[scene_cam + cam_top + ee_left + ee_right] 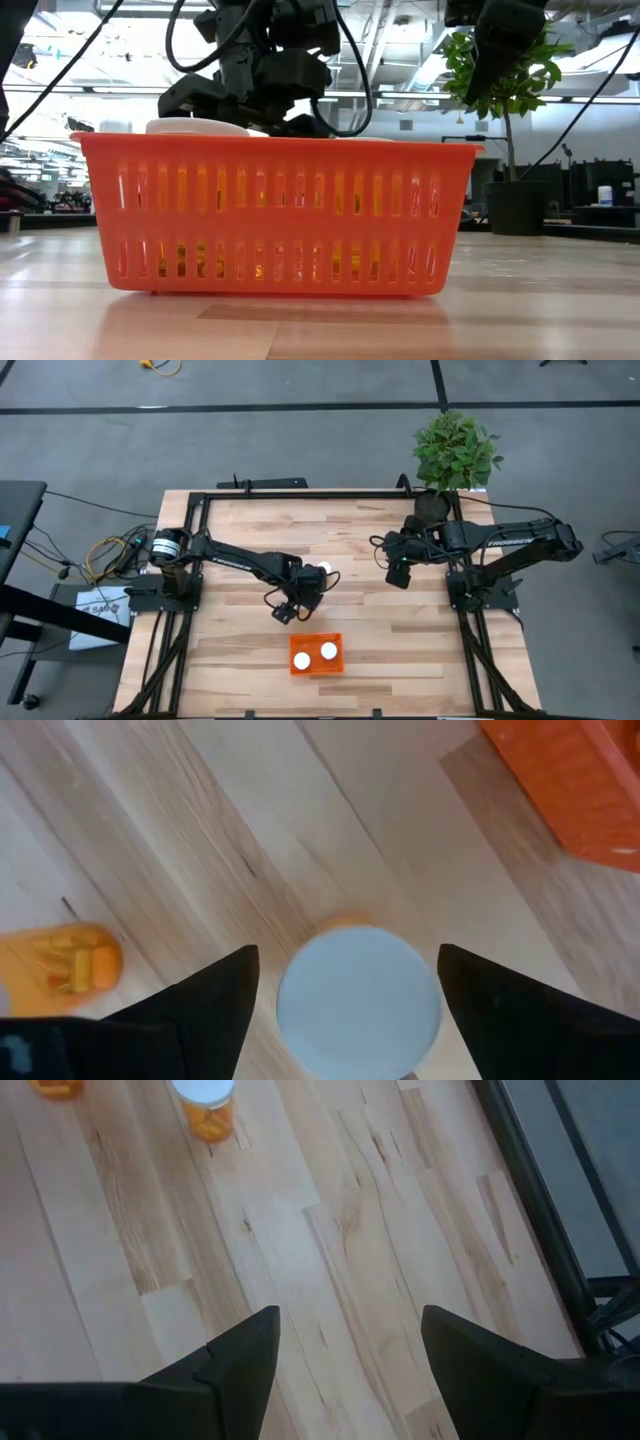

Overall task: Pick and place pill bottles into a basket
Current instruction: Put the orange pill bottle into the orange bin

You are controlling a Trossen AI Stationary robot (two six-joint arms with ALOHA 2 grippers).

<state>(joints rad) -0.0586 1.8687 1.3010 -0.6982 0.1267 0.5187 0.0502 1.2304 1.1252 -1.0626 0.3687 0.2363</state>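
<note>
The orange basket (316, 666) stands near the table's front edge with two white-capped pill bottles (301, 659) (328, 651) upright in it. A third bottle (322, 572) stands on the table beside my left arm. My left gripper (288, 610) is open just behind the basket, pointing down. Its fingers stand on either side of a fourth bottle's white cap (360, 1005), which the gripper hides in the high view. My right gripper (398, 575) is open and empty above the table's right half (350, 1315). My left gripper comes from above with one finger (215, 995) on each side of the bottle's round cap (300, 1010). A thin gap shows on one side. I cannot tell whether the other finger touches the cap.
A potted plant (455, 450) in a black pot (432, 505) stands at the table's far right corner. The basket's corner (570, 780) lies close to my left gripper. A black frame (300, 493) runs round the table. Bare wood lies right of the basket.
</note>
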